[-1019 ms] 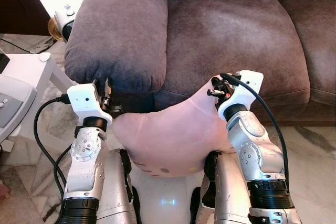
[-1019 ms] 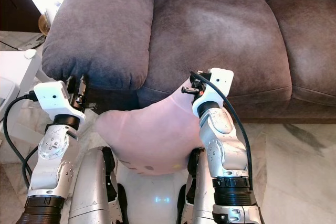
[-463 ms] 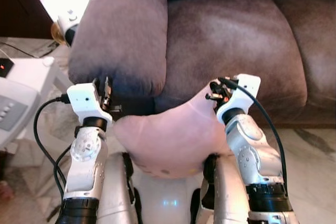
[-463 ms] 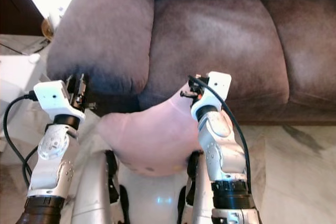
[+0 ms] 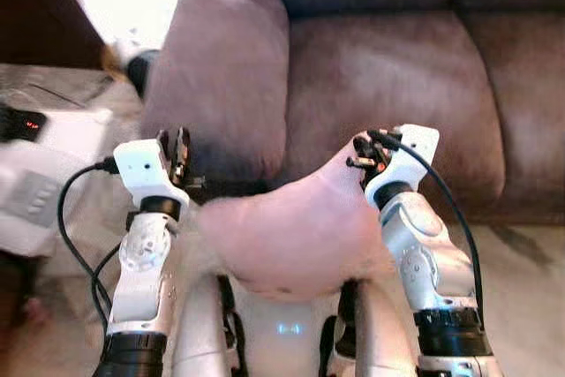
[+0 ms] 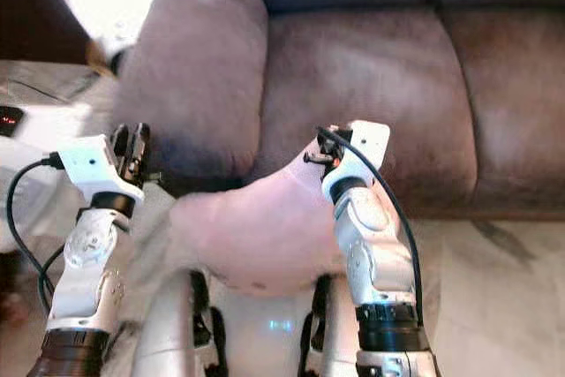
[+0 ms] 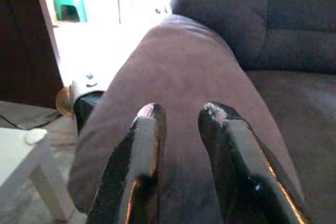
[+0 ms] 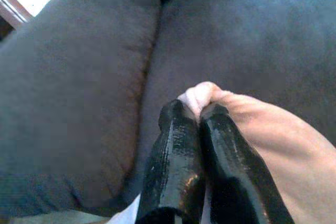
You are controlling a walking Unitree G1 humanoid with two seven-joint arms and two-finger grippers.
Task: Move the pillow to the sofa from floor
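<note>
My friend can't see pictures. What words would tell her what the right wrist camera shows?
The right gripper is shut on a corner of the pink pillow, its two black fingers pinching the fabric. Behind it is the brown sofa, with its padded armrest beside the seat.

Sofa: brown cloth, matt, suede-like nap, soft look. Pillow: pale pink cloth, smooth, matt. Right pincer: black fingers, glossy, smooth like plastic. Left pincer: same black glossy finish, light reflecting on tips. Arms: silver metal look, slight shine. Floor: pale marble-like stone, polished.
</note>
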